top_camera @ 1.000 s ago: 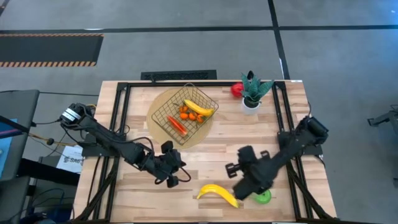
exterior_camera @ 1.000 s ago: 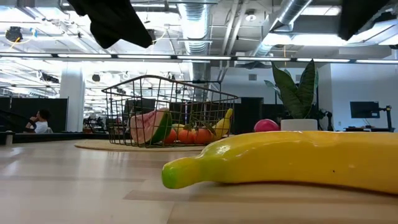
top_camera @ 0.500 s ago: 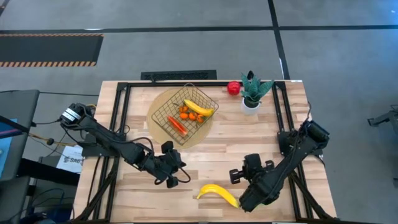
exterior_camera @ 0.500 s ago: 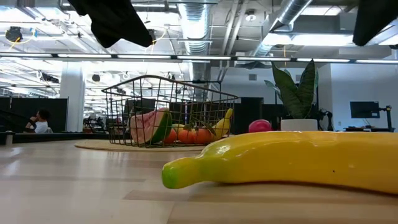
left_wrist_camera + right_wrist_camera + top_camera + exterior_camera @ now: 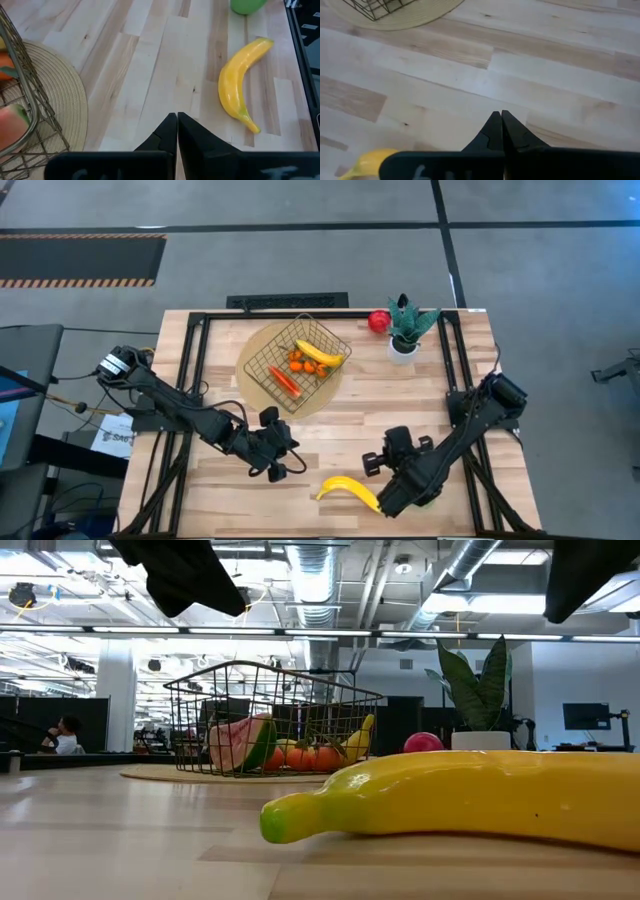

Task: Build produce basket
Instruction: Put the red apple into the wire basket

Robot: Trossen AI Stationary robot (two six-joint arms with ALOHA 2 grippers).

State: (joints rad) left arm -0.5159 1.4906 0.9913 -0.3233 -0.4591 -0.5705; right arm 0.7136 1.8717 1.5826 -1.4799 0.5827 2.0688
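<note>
Both grippers, left (image 5: 177,120) and right (image 5: 500,117), hover pinched closed and empty near a loose banana (image 5: 350,491); the basket (image 5: 297,362) sits on its mat (image 5: 254,345). No writing legible.

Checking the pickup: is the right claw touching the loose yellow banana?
Apart. The right wrist view shows the shut right claw over bare wood, the yellow banana off to one side.

Seen from above: wooden worktop (image 5: 360,405), wire basket (image 5: 297,363) on round tan mat (image 5: 251,352) at far centre, holding banana, orange pieces, red stick. Red apple (image 5: 378,321) beside potted plant (image 5: 404,327), far right. Loose banana (image 5: 349,491) near edge, right claw (image 5: 385,502) beside it; left claw (image 5: 276,468) near left.
</note>
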